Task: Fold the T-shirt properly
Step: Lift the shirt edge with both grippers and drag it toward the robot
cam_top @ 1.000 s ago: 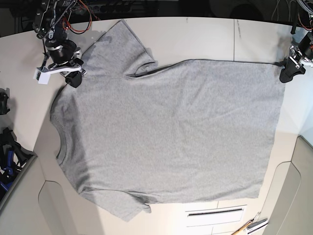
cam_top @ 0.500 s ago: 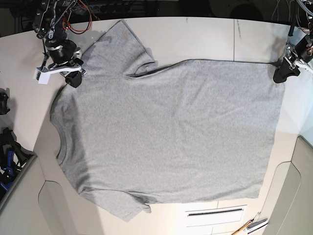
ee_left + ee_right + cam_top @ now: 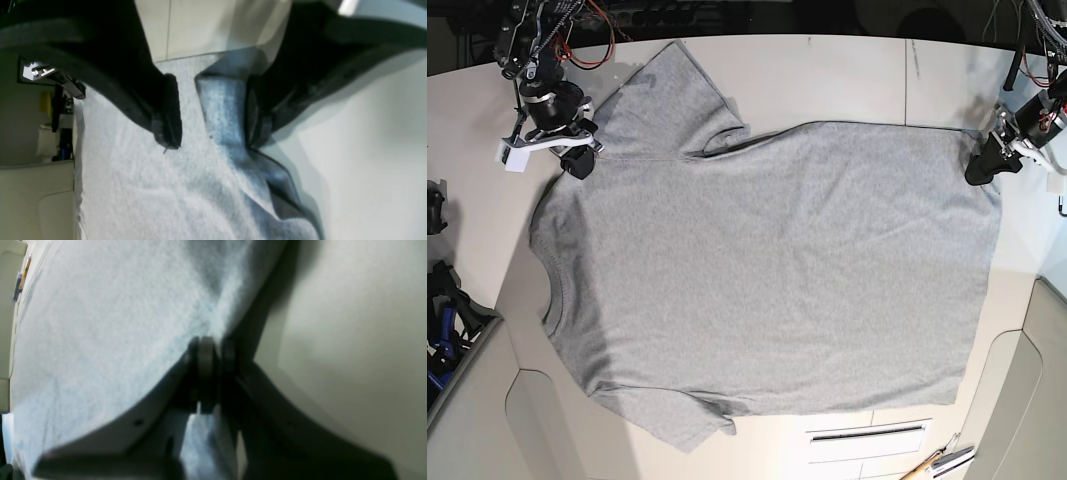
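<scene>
— Left gripper (image 3: 983,166): where, and what state?

— At the shirt's (image 3: 767,270) hem corner, on the base view's right side. In the left wrist view, left gripper (image 3: 213,133) jaws stand apart, with a raised ridge of grey cloth between them. One pad (image 3: 255,116) touches the fold; the other sits on flat cloth with a gap to the ridge. Spread, not pinched.

— Right gripper (image 3: 577,160)?

— At the shoulder, just below the upper sleeve, on the base view's left side. In the right wrist view, right gripper (image 3: 208,355) pads are pressed together on the shirt's (image 3: 100,323) edge, cloth drawn up into the pinch.

— Shirt position?

— Spread flat on the table (image 3: 827,70), plain grey side up, collar toward the left edge, hem toward the right. One sleeve points to the far side, the other to the near side, close to the table's front edge. Light wrinkles across the body.

— Cloth near the left gripper?

— Shirt (image 3: 160,186) lies flat on one side; a dark fold runs down from the ridge along the edge beside bare table (image 3: 367,150).

— Anything else?

— Pencil-like tool (image 3: 932,462) at the bottom edge, right of centre, apart from the shirt. Red wires (image 3: 592,40) behind the right arm.
</scene>
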